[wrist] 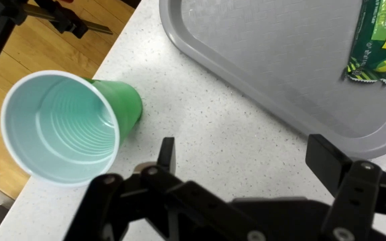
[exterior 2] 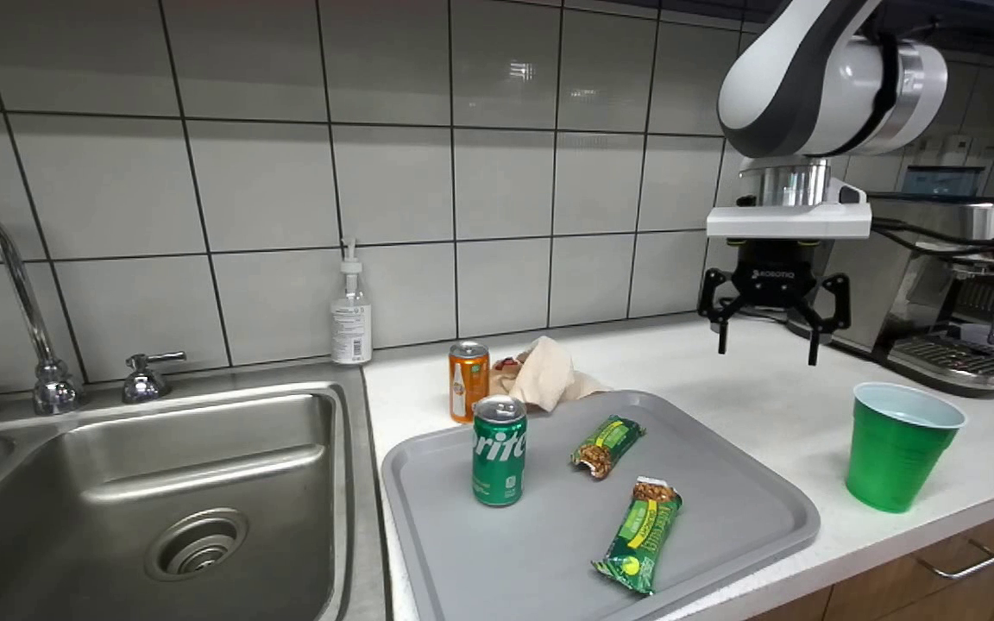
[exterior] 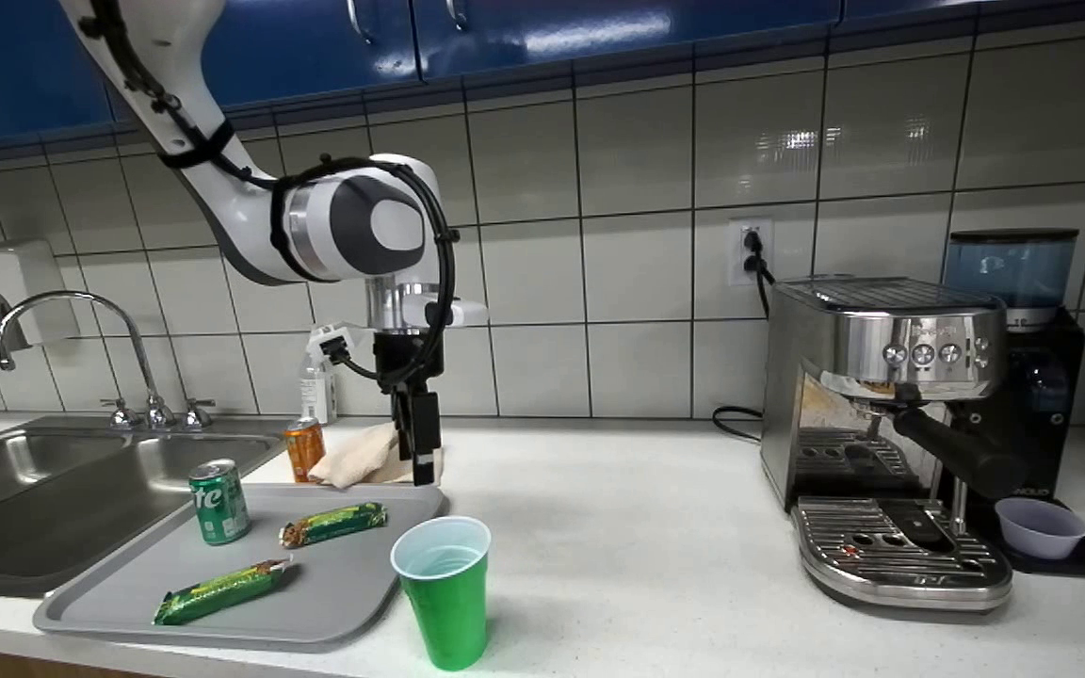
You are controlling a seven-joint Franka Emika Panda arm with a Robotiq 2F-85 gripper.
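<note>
From the left in an exterior view, I read "rite" on a green can [exterior 2: 500, 457], standing on the grey tray [exterior 2: 549, 569] with two snack bars [exterior 2: 640, 536]. My claw [exterior 2: 768, 356], marked ROBOTIQ, was spread wide and held nothing; further right, the green cup [exterior 2: 898, 453] stood on the counter [exterior 2: 756, 388].

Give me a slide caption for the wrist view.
Open tool above a speckled counter, green cup at frame left, gray tray with a wrapped bar at upper right.

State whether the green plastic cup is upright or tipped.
Upright: in both exterior views, the green plastic cup stands on its narrow base on the white speckled countertop, mouth facing up.
</note>
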